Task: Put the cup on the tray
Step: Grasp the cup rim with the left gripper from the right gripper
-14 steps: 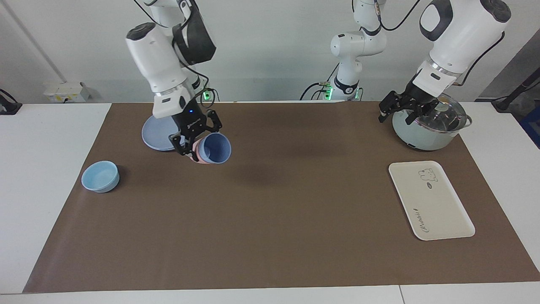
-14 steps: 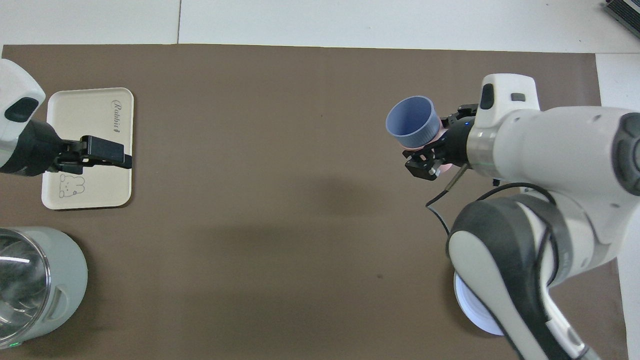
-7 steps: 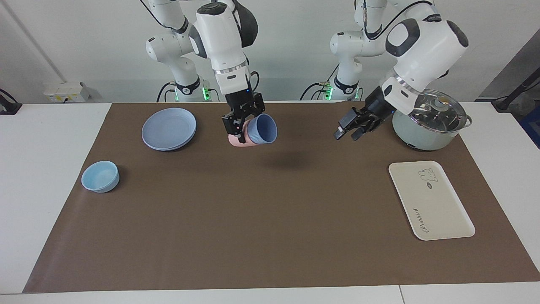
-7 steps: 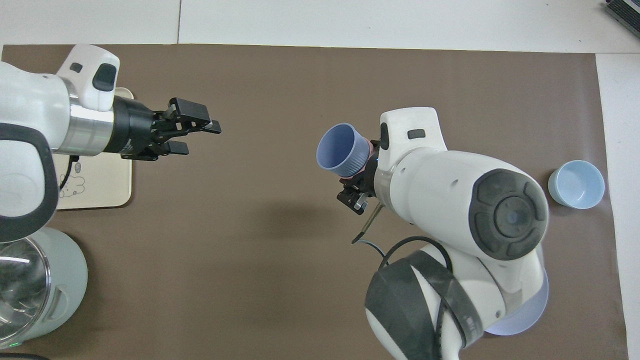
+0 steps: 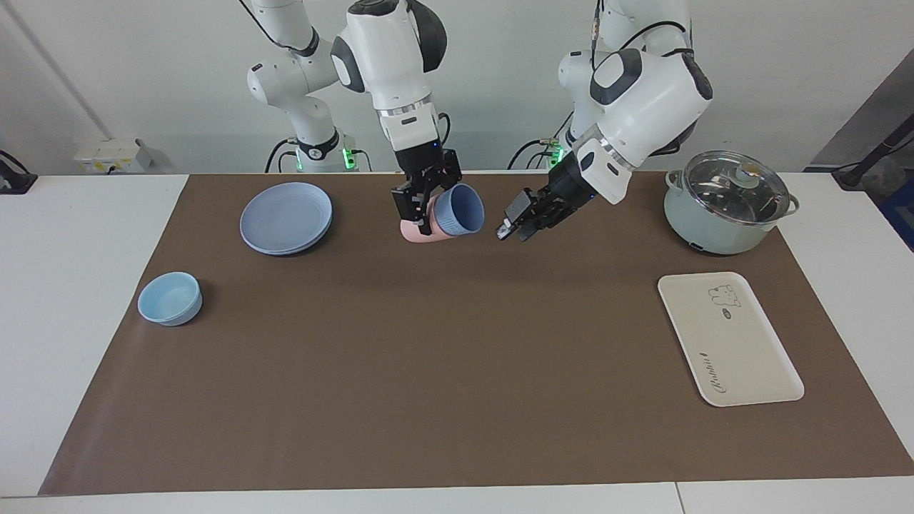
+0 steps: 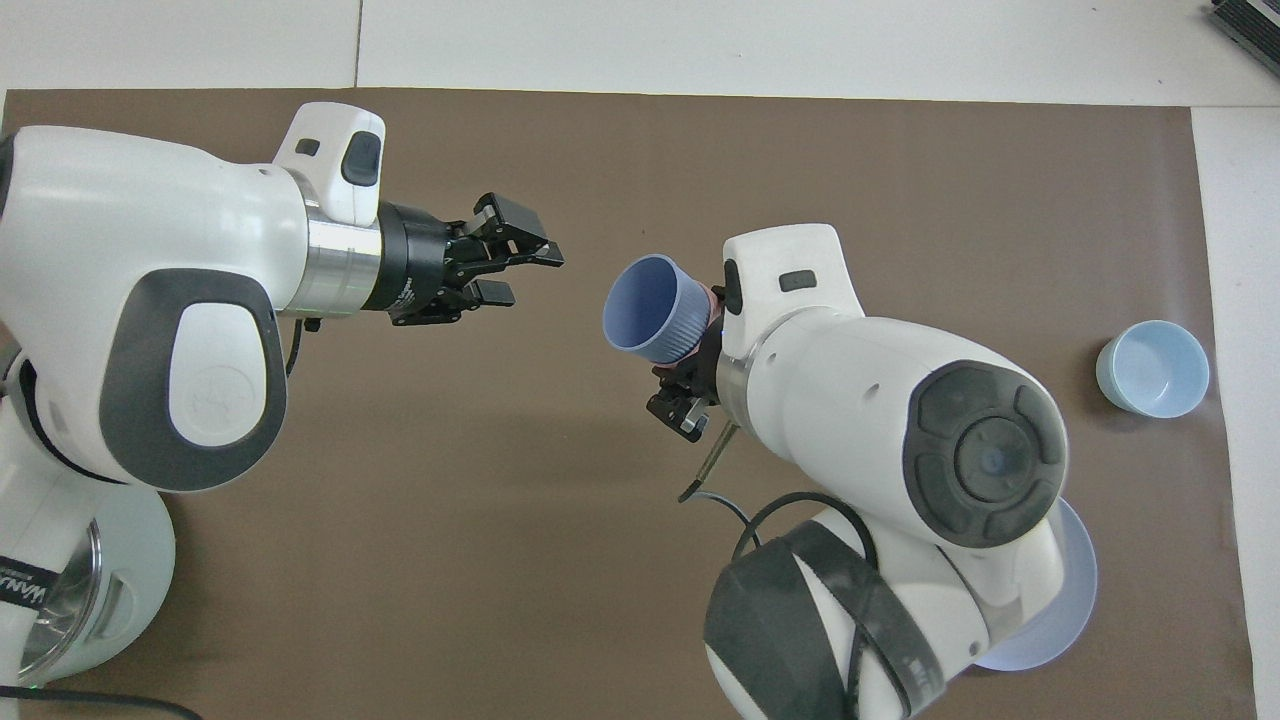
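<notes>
Two arms meet above the middle of the brown mat (image 5: 457,357) in my facing view. My right gripper (image 5: 421,207) hangs in the air over the mat, clamped shut on a nested pair of cups. The cup (image 5: 460,210) I care about, a periwinkle-blue tumbler, sits tipped on its side with its open mouth turned toward my left gripper (image 5: 515,223). It is pushed inside a pink cup (image 5: 415,232), whose base shows just under the fingers. My left gripper hovers just beside the blue cup's mouth, apart from it, with its fingers partly spread and nothing between them. The tray (image 5: 728,339), cream-white with a small bear drawing and cursive writing, lies flat toward the left arm's end of the table, well apart from the cup. A lidded pot (image 5: 728,203) stands nearer to the robots than the tray. A round blue plate (image 5: 285,218) and a light blue bowl (image 5: 170,298) lie toward the right arm's end.

From overhead, I see the blue cup (image 6: 650,310) as a tapered, ribbed, matte tumbler without a handle, its hollow inside facing the left gripper (image 6: 515,275). The right gripper (image 6: 690,385) is mostly hidden by its own arm. The left gripper's fingers point at the cup with a clear gap of mat between. The tray is hidden under my left arm in this view.
</notes>
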